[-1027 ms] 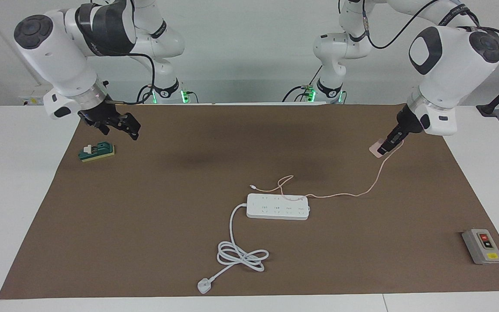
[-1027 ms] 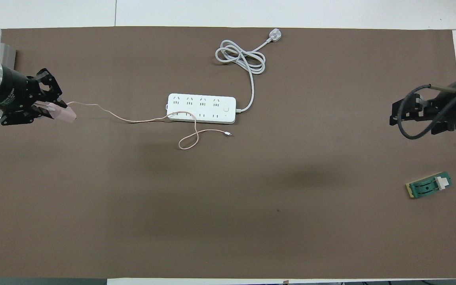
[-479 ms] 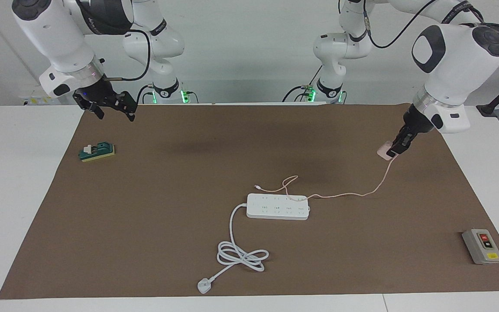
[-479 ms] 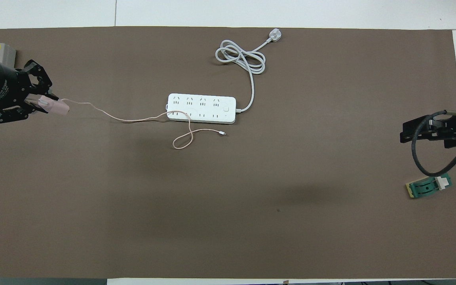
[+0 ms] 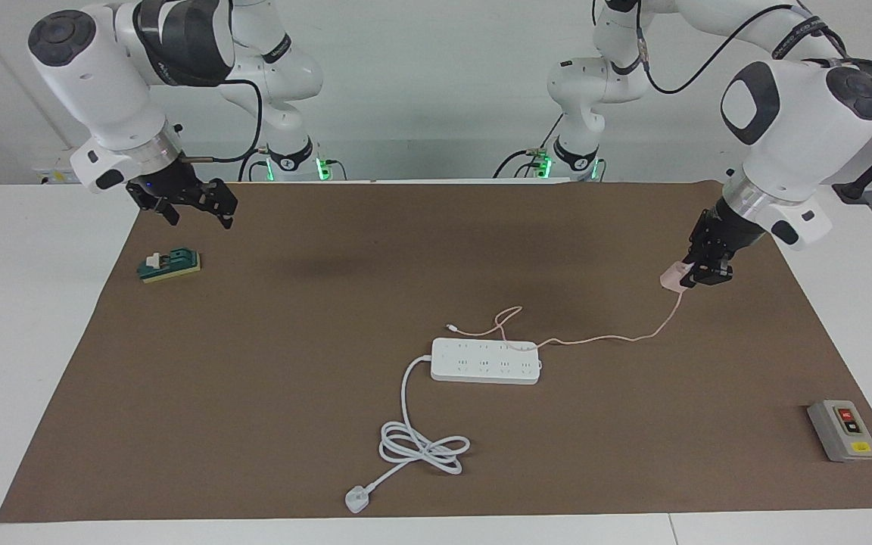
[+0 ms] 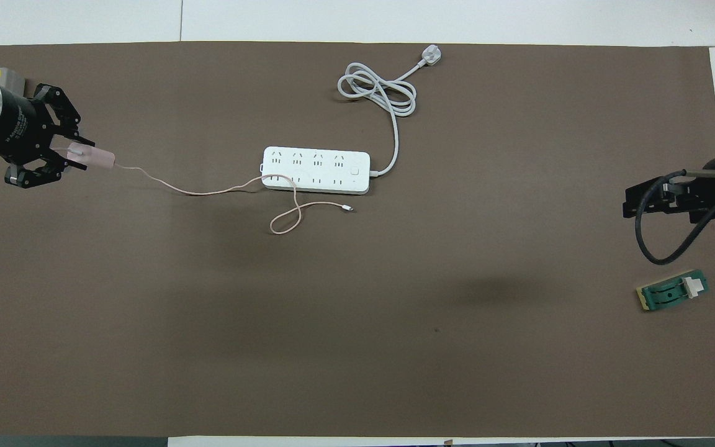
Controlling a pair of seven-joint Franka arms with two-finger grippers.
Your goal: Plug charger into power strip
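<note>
Gripping the charger in closed left gripper jaws above the counter's left-arm end, well apart from the power strip mid-counter; right gripper hovering open-jawed, idle.

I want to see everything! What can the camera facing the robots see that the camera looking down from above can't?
Only the facing view shows most of the robot arms, their bases with green lights, and all of the grey switch box. Only the overhead view shows the power strip's sockets straight from above. Both show the left gripper shut on the pink charger, held up over the mat, its cable trailing across the strip, the right gripper open, waiting above the green block, and the coiled white cord.
</note>
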